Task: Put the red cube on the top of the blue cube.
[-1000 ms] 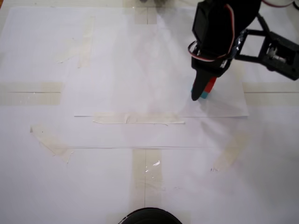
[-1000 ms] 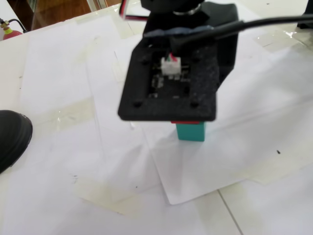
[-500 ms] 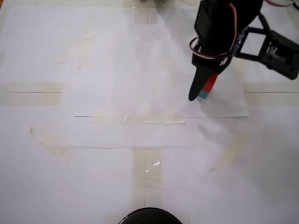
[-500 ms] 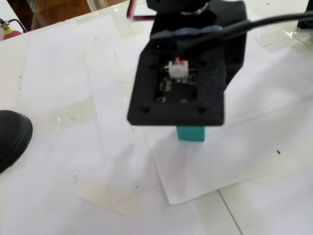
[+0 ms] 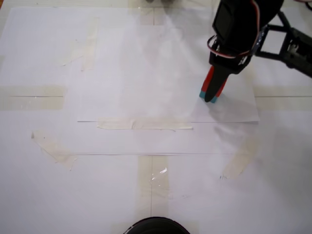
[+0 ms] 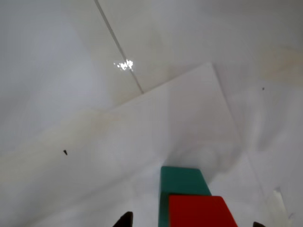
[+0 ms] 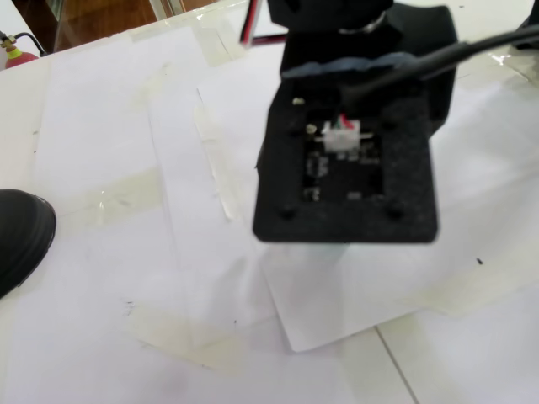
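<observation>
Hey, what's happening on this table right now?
A single robot arm is stacking two small cubes on a paper-covered table. In the wrist view the red cube sits on top of the blue cube, offset toward one side rather than squarely aligned. The gripper is right over the stack, its fingertips showing on either side of the red cube. It is open and has let go.

A hobbyist robotics test bench: a tabletop covered with white paper sheets held down by strips of masking tape, below a black robot arm with bare wiring and exposed circuit board.
</observation>
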